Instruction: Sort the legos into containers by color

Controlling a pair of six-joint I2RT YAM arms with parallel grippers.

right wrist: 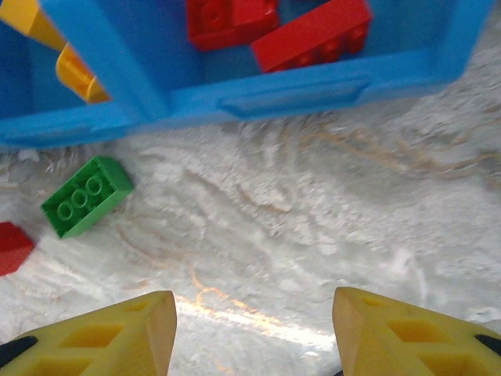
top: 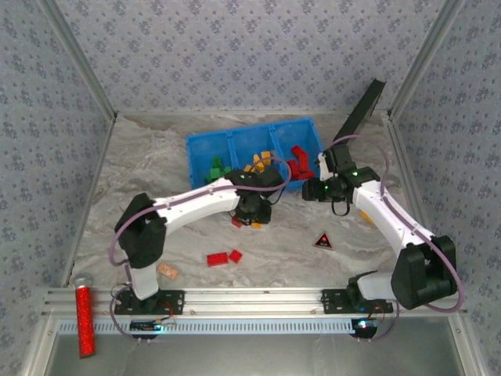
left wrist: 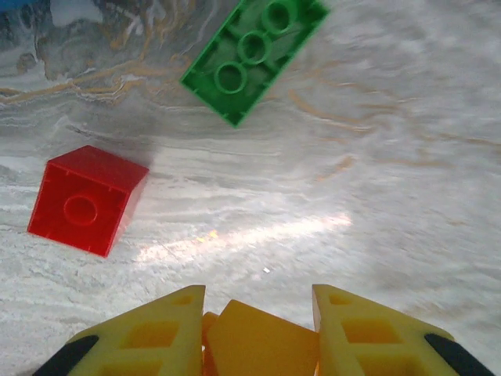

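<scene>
Pick step: your left end effector (left wrist: 258, 305) is clamped on an orange brick (left wrist: 262, 348); your right end effector (right wrist: 254, 313) stands apart, empty. The next move likely calls for lifting it into the middle compartment (top: 252, 143).

Top camera looks down; close wrist cameras share the green brick (left wrist: 254, 55) (right wrist: 86, 196).

The orange brick (left wrist: 262, 341) between the fingers of the left gripper (left wrist: 258, 298) ran off the bottom edge of the left wrist view, and the green brick (left wrist: 254, 51) there was clipped by the top edge. In the right wrist view a red brick (right wrist: 12, 247) was cut by the left edge. From above, the left arm (top: 196, 205) covered part of the near wall of the blue bin (top: 249, 143).
</scene>
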